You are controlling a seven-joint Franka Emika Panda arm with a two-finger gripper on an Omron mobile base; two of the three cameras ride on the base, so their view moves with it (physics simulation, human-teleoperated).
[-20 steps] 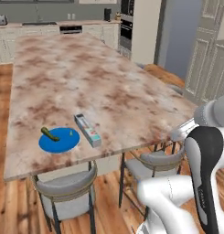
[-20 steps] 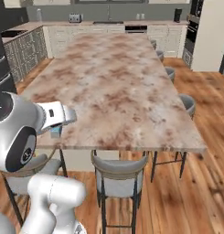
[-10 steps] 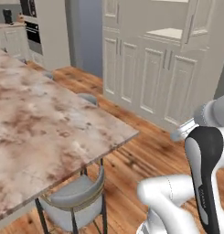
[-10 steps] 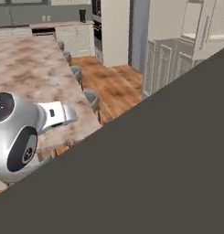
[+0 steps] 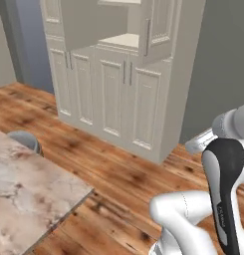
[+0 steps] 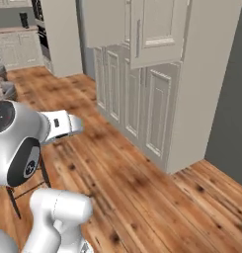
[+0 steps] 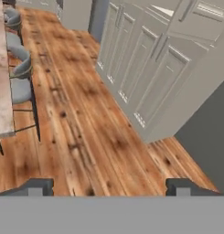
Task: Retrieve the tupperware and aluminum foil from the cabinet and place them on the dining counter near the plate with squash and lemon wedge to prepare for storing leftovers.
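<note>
1. Your gripper [image 7: 109, 185] hangs over bare wood-plank floor [image 7: 86, 137], its dark fingertips spread wide apart and holding nothing.
2. You face a tall cream panelled cabinet [image 5: 128, 84] with an upper door [image 5: 158, 30] ajar; you cannot see tupperware or foil inside.
3. The marbled dining counter [image 5: 24, 194] corner sits near left, a grey stool [image 7: 21, 68] beside it.

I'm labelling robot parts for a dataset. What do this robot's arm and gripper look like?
The arm is made of glossy white rounded segments with dark joints; one link carries a long black panel with small pale lettering. In the right base view a white dome-shaped joint has a dark grey face with a small white mark. The gripper has two small, dark grey, blocky fingertips. No cables are visible.
</note>
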